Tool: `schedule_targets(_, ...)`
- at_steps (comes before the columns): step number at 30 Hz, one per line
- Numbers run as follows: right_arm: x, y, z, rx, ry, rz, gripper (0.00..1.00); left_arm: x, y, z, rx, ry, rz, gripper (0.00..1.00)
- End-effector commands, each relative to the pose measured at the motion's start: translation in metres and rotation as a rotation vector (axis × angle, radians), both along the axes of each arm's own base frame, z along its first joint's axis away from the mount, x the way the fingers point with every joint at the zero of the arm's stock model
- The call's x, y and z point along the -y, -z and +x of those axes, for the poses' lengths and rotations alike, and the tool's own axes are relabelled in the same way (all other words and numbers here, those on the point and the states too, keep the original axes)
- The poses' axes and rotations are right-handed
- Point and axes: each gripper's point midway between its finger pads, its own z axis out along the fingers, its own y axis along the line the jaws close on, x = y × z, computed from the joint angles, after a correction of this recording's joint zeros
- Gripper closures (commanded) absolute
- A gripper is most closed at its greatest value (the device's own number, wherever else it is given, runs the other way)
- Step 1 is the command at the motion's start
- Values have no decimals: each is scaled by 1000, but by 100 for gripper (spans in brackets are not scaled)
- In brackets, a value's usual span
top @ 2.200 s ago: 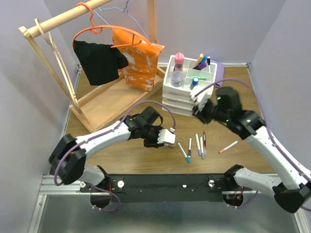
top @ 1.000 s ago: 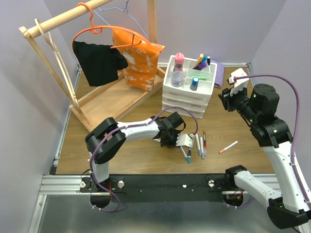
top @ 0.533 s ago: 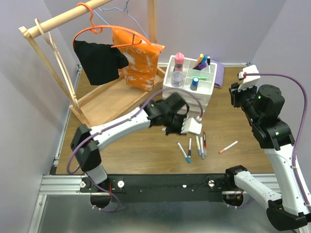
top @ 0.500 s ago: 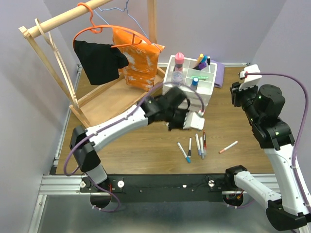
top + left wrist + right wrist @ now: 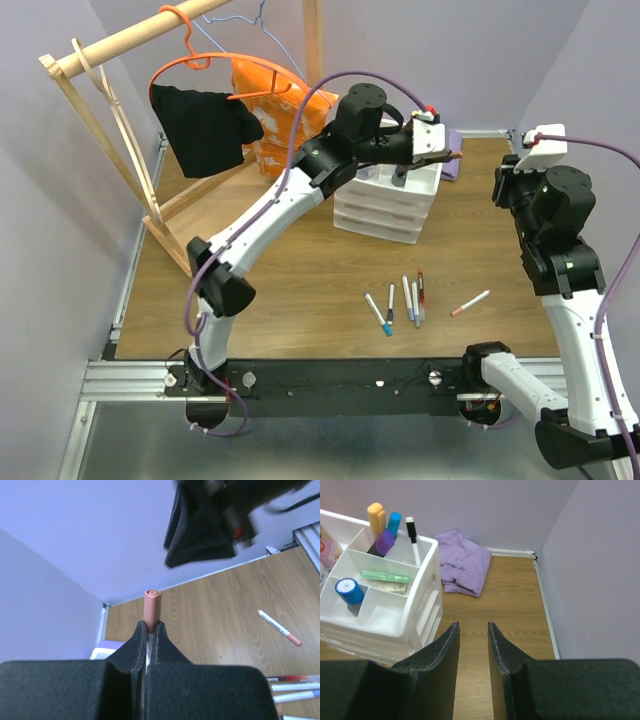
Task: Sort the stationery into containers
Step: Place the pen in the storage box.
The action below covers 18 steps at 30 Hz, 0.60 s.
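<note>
Gently lower the pink-capped pen [image 5: 152, 604], clenched in the left gripper [image 5: 148, 627], into the far compartment of the tray [image 5: 429, 572]; park the parted, empty right gripper [image 5: 472, 628] clear.

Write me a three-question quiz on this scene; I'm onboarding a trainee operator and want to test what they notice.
1. True or false: the right tool is open and holds nothing.
2. What does the left tool grip? A) a green highlighter B) a pink-capped pen C) a blue-capped bottle
3. What colour is the crumpled cloth lying on the table beside the white drawer organiser?

Key: 1 true; 2 B; 3 purple.
</note>
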Motion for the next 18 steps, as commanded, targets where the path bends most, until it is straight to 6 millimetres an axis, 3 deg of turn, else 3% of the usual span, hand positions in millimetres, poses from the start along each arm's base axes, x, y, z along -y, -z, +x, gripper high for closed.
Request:
schedule_targets(1, 14, -17, -2, 51, 62, 62, 64, 23, -13, 37, -11, 6, -157, 100)
schedule_targets(3, 17, -13, -2, 45, 74, 71, 64, 25, -25, 51, 11, -19, -203, 100)
schedule_targets(4, 18, -13, -3, 46, 77, 74, 64, 32, -12, 61, 0, -25, -197, 100)
schedule_targets(6, 22, -10, -3, 42, 89, 84, 64, 33, -17, 73, 21, -51, -238, 100)
schedule_targets(7, 23, -6, -2, 35, 93, 87, 64, 37, -9, 79, 11, -59, -236, 100)
schedule_targets(9, 26, -2, -4, 30, 99, 98, 65, 38, -14, 85, 26, -74, -272, 100)
schedule_targets(18, 28, 20, -5, -11, 106, 119, 65, 54, 17, 110, 13, -114, -286, 100)
